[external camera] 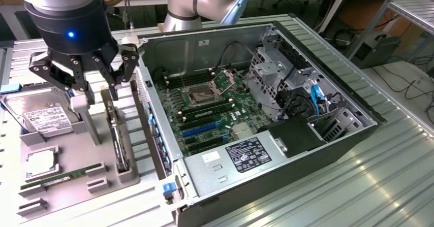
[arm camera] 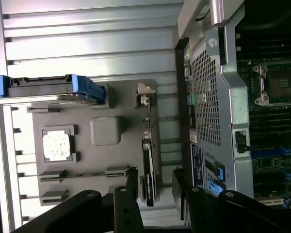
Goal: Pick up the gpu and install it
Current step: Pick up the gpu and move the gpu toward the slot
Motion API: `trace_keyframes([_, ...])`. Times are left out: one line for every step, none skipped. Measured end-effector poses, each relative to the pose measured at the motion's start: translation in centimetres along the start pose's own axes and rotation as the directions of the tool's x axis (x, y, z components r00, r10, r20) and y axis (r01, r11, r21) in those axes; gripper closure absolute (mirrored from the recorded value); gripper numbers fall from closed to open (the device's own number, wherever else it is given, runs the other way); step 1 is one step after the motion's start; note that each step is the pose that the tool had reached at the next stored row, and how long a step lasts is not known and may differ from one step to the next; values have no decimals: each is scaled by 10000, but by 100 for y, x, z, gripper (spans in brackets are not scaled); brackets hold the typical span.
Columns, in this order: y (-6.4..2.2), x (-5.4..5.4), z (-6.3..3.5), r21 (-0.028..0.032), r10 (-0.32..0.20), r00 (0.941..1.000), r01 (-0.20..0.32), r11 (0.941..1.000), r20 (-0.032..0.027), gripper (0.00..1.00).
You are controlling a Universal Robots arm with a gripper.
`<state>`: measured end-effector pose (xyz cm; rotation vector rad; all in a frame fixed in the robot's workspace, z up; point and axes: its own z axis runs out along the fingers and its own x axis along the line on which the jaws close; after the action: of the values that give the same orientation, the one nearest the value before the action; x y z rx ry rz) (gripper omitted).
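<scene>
The gpu (external camera: 117, 135) is a slim black card standing on edge in a slot of the grey parts holder (external camera: 74, 153), on the exterior view's left beside the open computer case (external camera: 318, 135). My gripper (external camera: 96, 91) hangs open just above the card's near half, one finger on each side and touching nothing. In the wrist view the gpu (arm camera: 148, 165) lies straight ahead with its silvery bracket (arm camera: 144, 96) at the far end. The gripper (arm camera: 154, 194) straddles the card's near end, and its black fingers (arm camera: 127, 199) are spread wide.
The holder also carries a silver hard drive (external camera: 44, 116), a CPU (external camera: 40, 161) and a green RAM stick (external camera: 58, 177). The case's motherboard (external camera: 210, 105) has blue expansion slots (external camera: 200, 129). The case's rear wall (arm camera: 211, 97) stands close beside the gpu. Everything sits on a ribbed metal table (external camera: 379, 186).
</scene>
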<state>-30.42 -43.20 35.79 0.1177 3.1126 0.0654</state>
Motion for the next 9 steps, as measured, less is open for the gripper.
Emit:
trace_keyframes([-5, 5, 18, 1, 0, 10000, 0, 10000, 0, 58])
trace_keyframes([-11, 11, 37, 0, 0, 10000, 0, 10000, 0, 58])
trace_keyframes([-18, 16, 55, 0, 2, 10000, -2, 10000, 1, 58])
trace_keyframes([-28, 22, 77, 0, 2, 10000, -2, 10000, 0, 58])
trace_keyframes([-36, 24, 94, 0, 1, 10000, -1, 10000, 1, 58])
trace_keyframes([-43, 25, 112, 0, 1, 10000, -1, 10000, 0, 58])
trace_keyframes([-49, 26, 131, 0, 1, 10000, -1, 10000, 0, 58])
trace_keyframes([-62, 26, 163, -1, 0, 10000, 0, 10000, 1, 58])
trace_keyframes([-69, 26, 180, 0, 1, 10000, -1, 10000, 1, 58])
